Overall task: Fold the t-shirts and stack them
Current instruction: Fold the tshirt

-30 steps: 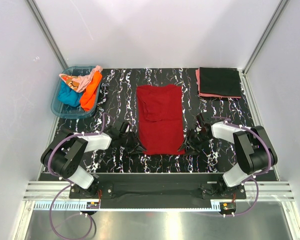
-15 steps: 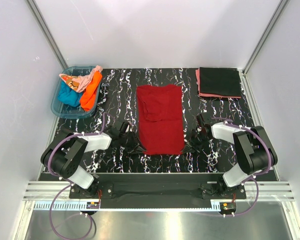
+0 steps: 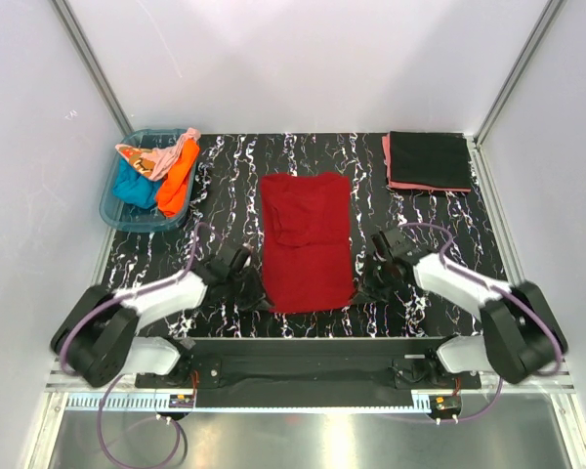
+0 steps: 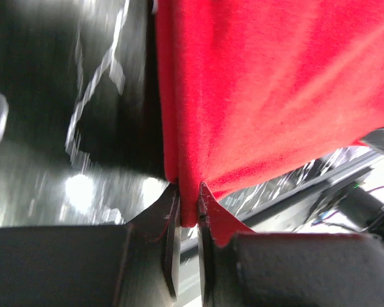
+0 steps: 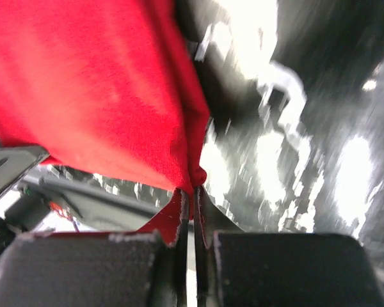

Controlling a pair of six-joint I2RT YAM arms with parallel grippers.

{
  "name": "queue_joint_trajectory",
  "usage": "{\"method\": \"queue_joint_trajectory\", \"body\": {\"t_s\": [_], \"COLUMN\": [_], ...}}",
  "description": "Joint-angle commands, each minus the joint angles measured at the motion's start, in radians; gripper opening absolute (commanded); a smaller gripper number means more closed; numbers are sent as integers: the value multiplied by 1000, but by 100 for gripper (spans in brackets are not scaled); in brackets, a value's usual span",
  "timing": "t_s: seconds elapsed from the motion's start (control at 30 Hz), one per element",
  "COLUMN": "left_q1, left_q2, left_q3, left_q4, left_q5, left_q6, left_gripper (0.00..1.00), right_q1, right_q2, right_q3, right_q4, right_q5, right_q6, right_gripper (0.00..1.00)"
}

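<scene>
At the near edge of the black marbled tabletop (image 3: 225,186), pinches both hem corners of the flat dark red cloth t-shirt (image 3: 306,239), with left pincer (image 4: 187,192) and right pincer (image 5: 190,195) clamped on its fabric. Lift level, together; carry toward the collar without dragging. Later, stack on the folded black and salmon pink t-shirts (image 3: 428,161), far right.

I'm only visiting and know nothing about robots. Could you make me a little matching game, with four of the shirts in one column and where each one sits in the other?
Shirts
1. dark red t-shirt
2. black t-shirt
3. orange t-shirt
4. salmon pink t-shirt

Places
A. crumpled in the blue tub
B. top of the far-right stack
C. under another shirt, only edges showing
D. mid-table, pinched by left claw and right claw

Pairs: 1-D, 2-B, 3-A, 4-C
</scene>
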Motion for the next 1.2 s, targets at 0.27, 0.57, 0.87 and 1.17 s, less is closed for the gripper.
{"method": "queue_joint_trajectory", "body": {"t_s": [0.27, 0.57, 0.87, 1.17], "left_q1": [-165, -118, 79, 189], "left_q2": [-407, -274, 54, 372], "left_q3": [5, 451, 716, 997], "left_q4": [-421, -602, -556, -541], "left_q5": [-188, -292, -173, -90], "left_q6": [-108, 34, 212, 292], "left_gripper": [4, 7, 13, 13], "right_q1": [204, 74, -102, -177], "right_q2": [-412, -290, 54, 376], "right_q3": [-42, 309, 628, 881], "right_q4": [-254, -409, -379, -349], "right_q5": [93, 127, 24, -68], "right_q6": [189, 36, -205, -277], "right_gripper": [0, 0, 0, 0]}}
